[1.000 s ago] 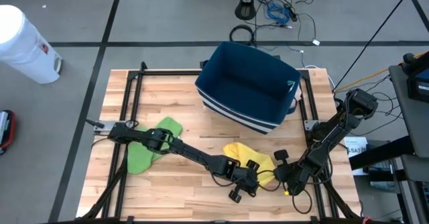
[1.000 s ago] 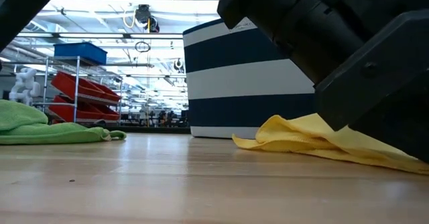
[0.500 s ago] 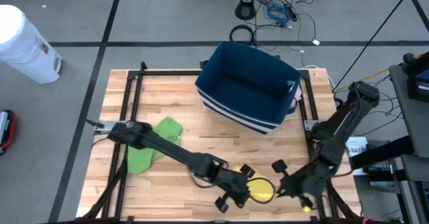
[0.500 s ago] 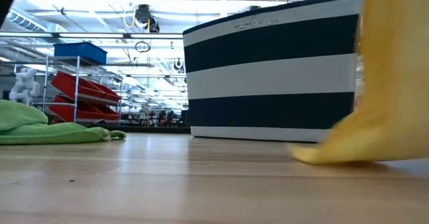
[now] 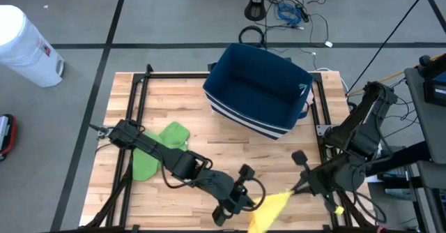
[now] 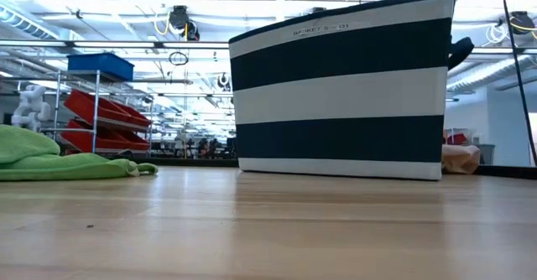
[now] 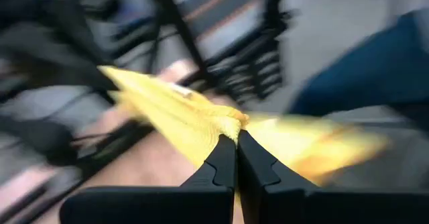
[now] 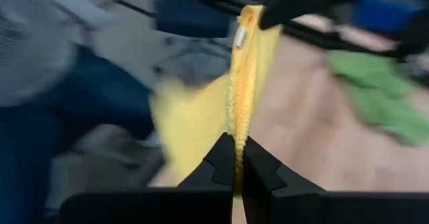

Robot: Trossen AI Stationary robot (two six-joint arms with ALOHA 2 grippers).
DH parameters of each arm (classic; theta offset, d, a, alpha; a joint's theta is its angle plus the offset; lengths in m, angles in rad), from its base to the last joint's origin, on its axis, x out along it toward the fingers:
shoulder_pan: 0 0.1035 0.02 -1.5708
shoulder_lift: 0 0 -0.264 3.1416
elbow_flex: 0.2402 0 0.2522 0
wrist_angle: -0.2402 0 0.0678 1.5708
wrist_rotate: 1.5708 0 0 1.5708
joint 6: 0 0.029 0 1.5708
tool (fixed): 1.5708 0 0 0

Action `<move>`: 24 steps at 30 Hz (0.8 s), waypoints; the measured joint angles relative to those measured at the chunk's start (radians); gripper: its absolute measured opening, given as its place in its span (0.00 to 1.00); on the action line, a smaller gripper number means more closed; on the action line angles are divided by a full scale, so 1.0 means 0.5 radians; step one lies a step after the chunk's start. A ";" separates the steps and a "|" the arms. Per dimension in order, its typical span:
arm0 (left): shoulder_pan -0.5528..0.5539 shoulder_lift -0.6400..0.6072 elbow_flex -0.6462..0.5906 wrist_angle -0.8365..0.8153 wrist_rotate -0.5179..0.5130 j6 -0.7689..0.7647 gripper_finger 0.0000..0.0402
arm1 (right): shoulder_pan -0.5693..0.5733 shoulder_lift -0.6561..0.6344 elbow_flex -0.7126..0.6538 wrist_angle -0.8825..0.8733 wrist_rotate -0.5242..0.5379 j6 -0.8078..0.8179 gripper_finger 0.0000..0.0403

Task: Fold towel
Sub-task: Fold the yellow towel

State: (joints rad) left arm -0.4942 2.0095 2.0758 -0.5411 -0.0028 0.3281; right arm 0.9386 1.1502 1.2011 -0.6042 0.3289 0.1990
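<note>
Left of the striped basket (image 5: pixel 258 93), a green towel (image 5: pixel 157 149) lies crumpled on the wooden surface (image 5: pixel 209 156). Nearer the front edge than the basket, the left gripper (image 5: pixel 245 204) is clamped on one end of the yellow towel (image 5: pixel 268 208), which hangs stretched in the air above the surface's front edge. Just right of it, the right gripper (image 5: pixel 298 189) is clamped on the towel's other end.

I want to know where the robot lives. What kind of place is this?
Probably a robot lab or workshop. Behind the wooden table stand shelves with red bins under bright ceiling lights, and loose cables lie across the grey floor.
</note>
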 joint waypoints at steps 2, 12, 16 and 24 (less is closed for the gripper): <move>-0.003 0.025 0.000 0.000 0.057 -0.027 0.00 | -0.018 0.040 -0.001 0.127 -0.313 0.025 0.00; 0.046 0.027 -0.001 -0.016 -0.586 0.068 0.00 | -0.073 0.128 0.066 -0.327 0.055 0.182 0.00; 0.061 0.030 -0.001 0.024 0.323 -0.067 0.00 | -0.070 0.168 0.074 0.067 -0.494 0.134 0.00; 0.050 0.013 -0.001 0.013 -0.241 0.183 0.00 | -0.106 0.156 0.170 -0.296 -0.217 -0.174 0.00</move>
State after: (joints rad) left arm -0.4694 2.0162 2.0754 -0.5348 -0.1235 0.4193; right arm 0.8857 1.2283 1.2862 -0.7522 0.2206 0.1118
